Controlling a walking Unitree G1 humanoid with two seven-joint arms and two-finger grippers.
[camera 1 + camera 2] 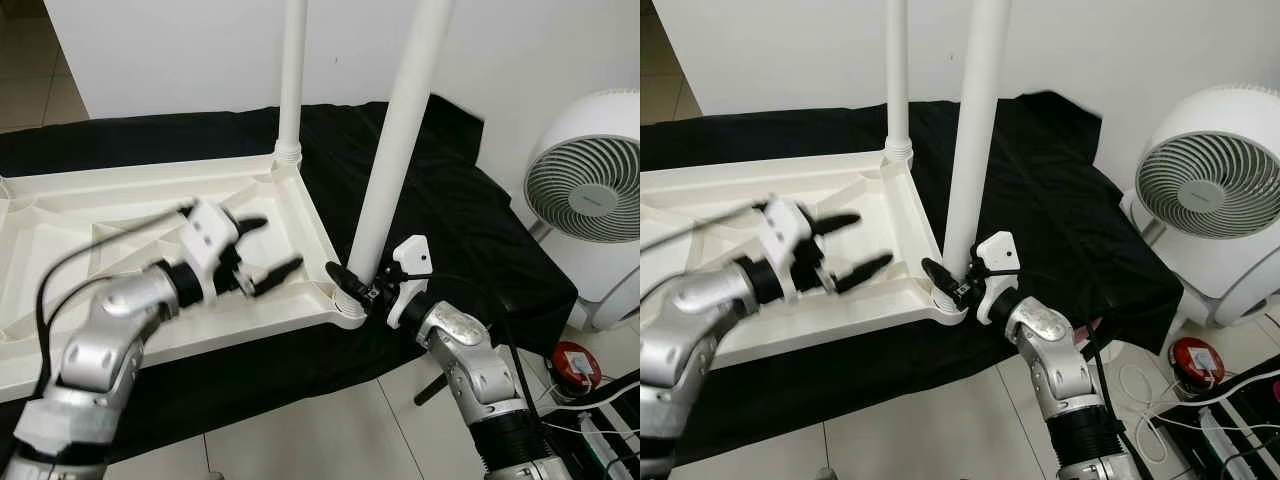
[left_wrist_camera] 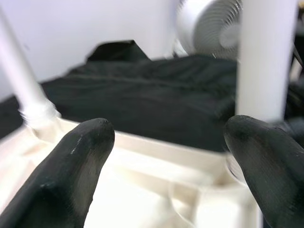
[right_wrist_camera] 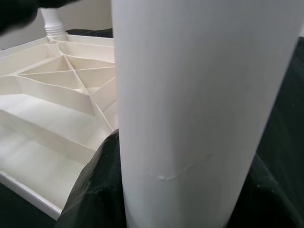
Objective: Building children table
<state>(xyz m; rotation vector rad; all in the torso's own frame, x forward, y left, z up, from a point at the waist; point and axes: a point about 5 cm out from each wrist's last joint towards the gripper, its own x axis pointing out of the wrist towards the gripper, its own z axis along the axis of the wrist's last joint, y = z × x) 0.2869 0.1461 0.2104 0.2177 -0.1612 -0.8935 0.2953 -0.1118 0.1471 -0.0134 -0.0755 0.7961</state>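
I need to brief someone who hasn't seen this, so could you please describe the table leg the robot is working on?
Find the white upside-down tabletop lying on the black cloth. Two white legs stand up from its right-hand corners; the one meant is the near leg, at the corner closest to the robot. Unlike the far leg, it leans and has the right gripper clamped round its base.

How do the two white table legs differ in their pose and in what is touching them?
The near leg leans slightly, while the far leg stands upright. The right gripper grips the near leg at its base; nothing touches the far leg. Both are white tubes set in corner sockets of the upturned tabletop.
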